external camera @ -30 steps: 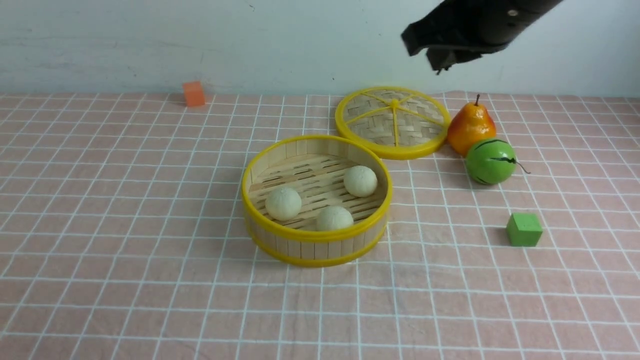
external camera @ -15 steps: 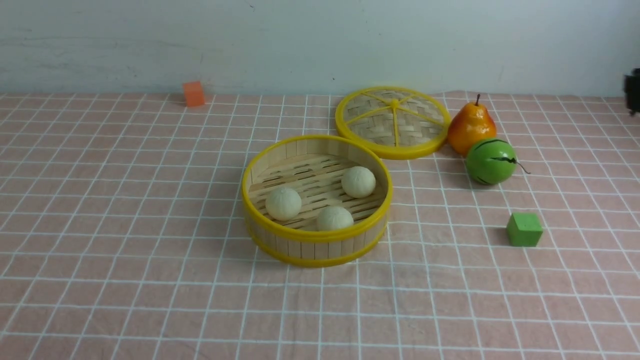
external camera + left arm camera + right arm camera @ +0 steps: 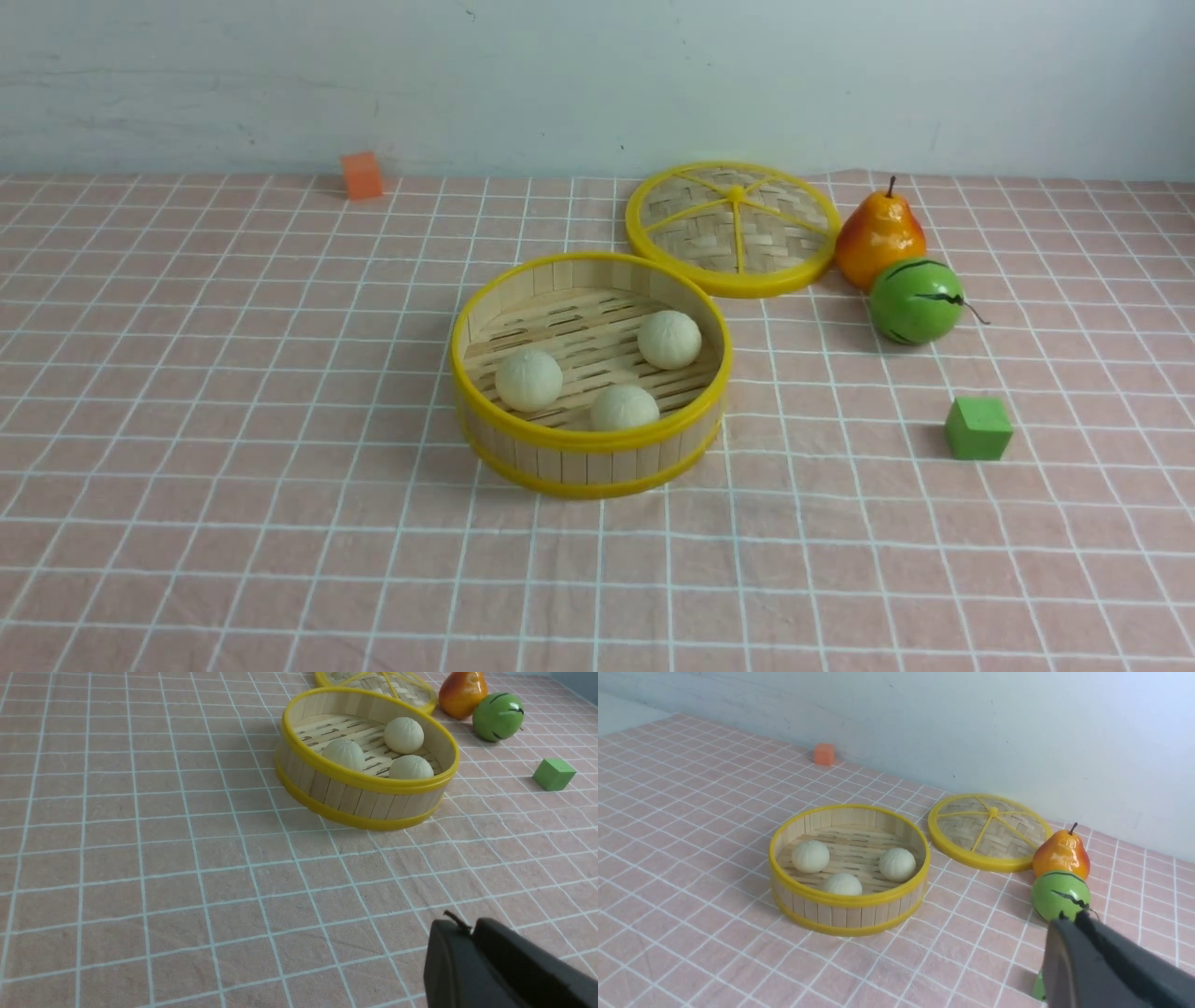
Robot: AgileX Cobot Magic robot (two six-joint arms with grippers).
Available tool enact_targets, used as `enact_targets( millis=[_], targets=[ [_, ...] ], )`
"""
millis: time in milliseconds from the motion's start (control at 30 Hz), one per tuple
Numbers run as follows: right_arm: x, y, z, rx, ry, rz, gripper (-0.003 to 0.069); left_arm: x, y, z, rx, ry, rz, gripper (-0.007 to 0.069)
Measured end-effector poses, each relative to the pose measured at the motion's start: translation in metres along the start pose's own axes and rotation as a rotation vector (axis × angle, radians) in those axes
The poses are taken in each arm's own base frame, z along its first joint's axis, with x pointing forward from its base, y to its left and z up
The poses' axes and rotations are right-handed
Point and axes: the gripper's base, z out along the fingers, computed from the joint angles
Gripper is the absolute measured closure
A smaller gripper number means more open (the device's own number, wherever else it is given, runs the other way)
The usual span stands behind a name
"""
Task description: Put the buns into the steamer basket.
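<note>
Three small cream-white pleated round buns [image 3: 528, 379] are seen lying apart inside the round bamboo steamer basket [image 3: 583, 464] with yellow rims. They are judged light, slightly yielding and apt to roll, so each would best be pinched across its widest middle. The left gripper [image 3: 467, 926] and right gripper [image 3: 1069, 919] are shown closed, with nothing held.

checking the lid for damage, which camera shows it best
Right wrist view: the lid is whole and largest, spokes clear. Front view shows it whole but flatter; left wrist view cuts most off.
</note>
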Motion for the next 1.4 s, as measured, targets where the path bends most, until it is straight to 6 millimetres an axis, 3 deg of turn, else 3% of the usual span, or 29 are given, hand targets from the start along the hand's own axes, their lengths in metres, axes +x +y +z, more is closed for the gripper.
enact_targets(
  millis=[533,700,867,900,1067,1200,1400],
  targets=[
    [0.005,0.005,-0.001,-0.056,0.022,0.076,0.0680,0.000,0.000,0.000,0.000,0.000,0.000,0.0571],
    [0.016,0.006,0.007,-0.060,-0.079,0.098,0.0680,0.000,0.000,0.000,0.000,0.000,0.000,0.0568],
    [0.071,0.001,0.019,0.027,-0.185,0.139,0.0680,0.000,0.000,0.000,0.000,0.000,0.000,0.0568],
    [0.091,-0.002,0.022,0.084,-0.194,0.166,0.0680,0.000,0.000,0.000,0.000,0.000,0.000,0.0568],
    [0.147,-0.012,0.025,0.283,-0.196,0.231,0.0680,0.000,0.000,0.000,0.000,0.000,0.000,0.0568],
    [0.175,-0.017,0.025,0.411,-0.194,0.245,0.0680,0.000,0.000,0.000,0.000,0.000,0.000,0.0568],
    [0.184,-0.020,0.024,0.476,-0.118,0.248,0.0680,0.000,0.000,0.000,-0.001,0.000,0.002,0.0565]
  ],
)
